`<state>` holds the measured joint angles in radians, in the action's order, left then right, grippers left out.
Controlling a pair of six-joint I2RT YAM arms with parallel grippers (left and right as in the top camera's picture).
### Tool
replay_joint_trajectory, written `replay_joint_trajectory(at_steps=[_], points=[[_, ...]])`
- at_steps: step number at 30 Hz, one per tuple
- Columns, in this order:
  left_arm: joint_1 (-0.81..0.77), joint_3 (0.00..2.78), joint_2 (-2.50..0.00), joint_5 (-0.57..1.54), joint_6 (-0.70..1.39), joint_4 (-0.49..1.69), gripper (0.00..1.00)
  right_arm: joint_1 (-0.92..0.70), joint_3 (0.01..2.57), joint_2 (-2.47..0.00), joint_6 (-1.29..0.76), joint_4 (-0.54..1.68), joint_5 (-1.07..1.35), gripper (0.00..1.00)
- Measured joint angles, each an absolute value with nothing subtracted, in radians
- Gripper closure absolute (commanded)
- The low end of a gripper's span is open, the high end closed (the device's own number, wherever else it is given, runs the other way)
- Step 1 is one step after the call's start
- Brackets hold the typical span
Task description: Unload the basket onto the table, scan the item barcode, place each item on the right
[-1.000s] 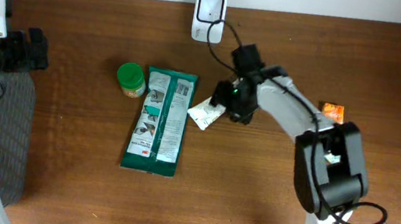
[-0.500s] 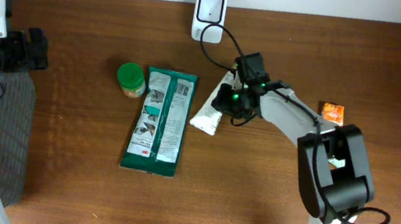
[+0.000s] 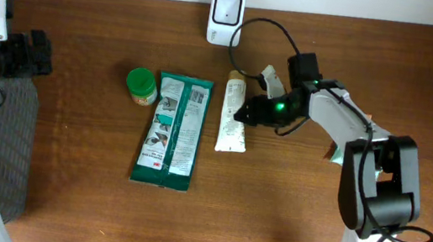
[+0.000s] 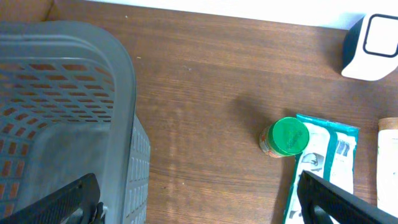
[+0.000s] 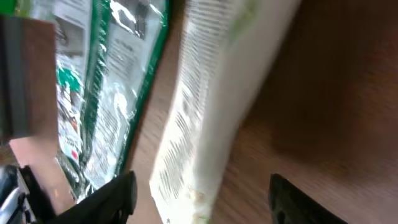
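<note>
Right claw (image 5: 200,186) now stands open: in its wrist view the two fingers (image 5: 115,196) sit apart with the white tube (image 3: 233,123) lying loose between and beyond them, a clear strip of bare bench (image 3: 288,216) on one side. A second ago the tube was bunched up and askew at the claw's tip; half a second ago it lay diagonal. It now rests flat and straight, just beside the green packet (image 3: 173,130) and parallel to it, cap end toward the white scanner (image 3: 225,18). The right arm has swung out to the side, claw low at the tube's right edge, touching or nearly so; I cannot tell which. Reading: a nudge by the open claw has straightened the tube rather than lifted it. Fine print faces up, but the barcode cannot be made out. The tube sits near the scanner but not in front of it, so the scan likely needs a fresh grasp and a lift. Left claw (image 4: 198,186) hangs wide open beside the grey basket (image 4: 68,93), holding nothing. Green-lidded jar (image 3: 142,85) untouched.
</note>
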<state>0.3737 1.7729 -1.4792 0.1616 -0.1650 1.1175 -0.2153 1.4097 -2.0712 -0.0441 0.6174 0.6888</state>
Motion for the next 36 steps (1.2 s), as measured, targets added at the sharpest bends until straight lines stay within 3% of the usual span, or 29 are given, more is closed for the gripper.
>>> replay_joint_trajectory(at_steps=[3, 10, 12, 15, 19, 21, 22, 23, 25, 28, 30, 32, 36], points=[[0.374, 1.773, -1.479, 0.162, -0.165, 1.118, 0.01, -0.271, 1.409, -2.112, -0.1, 0.537, 0.706, 0.51], [0.374, 1.773, -1.479, 0.162, -0.165, 1.118, 0.01, -0.292, 1.418, -2.21, -0.251, 0.41, 0.796, 0.69], [0.374, 1.773, -1.479, 0.162, -0.165, 1.118, 0.01, -0.292, 1.419, -2.215, -0.318, 0.398, 0.796, 0.72], [0.374, 1.773, -1.479, 0.162, -0.165, 1.118, 0.01, -0.293, 1.419, -2.217, -0.41, 0.385, 0.791, 0.64], [0.374, 1.773, -1.479, 0.162, -0.165, 1.118, 0.01, -0.297, 1.423, -2.217, -0.488, 0.376, 0.781, 0.66], [0.374, 1.773, -1.479, 0.162, -0.165, 1.118, 0.01, -0.314, 1.427, -2.217, -0.521, 0.35, 0.738, 0.82], [0.374, 1.773, -1.479, 0.162, -0.165, 1.118, 0.01, -0.323, 1.429, -2.217, -0.526, 0.346, 0.723, 0.85], [0.374, 1.773, -1.479, 0.162, -0.165, 1.118, 0.01, -0.327, 1.43, -2.217, -0.529, 0.342, 0.717, 0.96], [0.374, 1.773, -1.479, 0.162, -0.165, 1.118, 0.01, -0.329, 1.436, -2.214, -0.538, 0.344, 0.727, 0.96], [0.374, 1.773, -1.479, 0.162, -0.165, 1.118, 0.01, -0.319, 1.437, -2.213, -0.49, 0.357, 0.756, 0.96], [0.374, 1.773, -1.479, 0.162, -0.165, 1.118, 0.01, -0.3, 1.441, -2.177, -0.356, 0.503, 0.762, 0.96], [0.374, 1.773, -1.479, 0.162, -0.165, 1.118, 0.01, -0.279, 1.435, -2.083, -0.197, 0.608, 0.745, 0.96], [0.374, 1.773, -1.479, 0.162, -0.165, 1.118, 0.01, -0.25, 1.441, -1.712, -0.104, 0.596, 0.875, 0.96]])
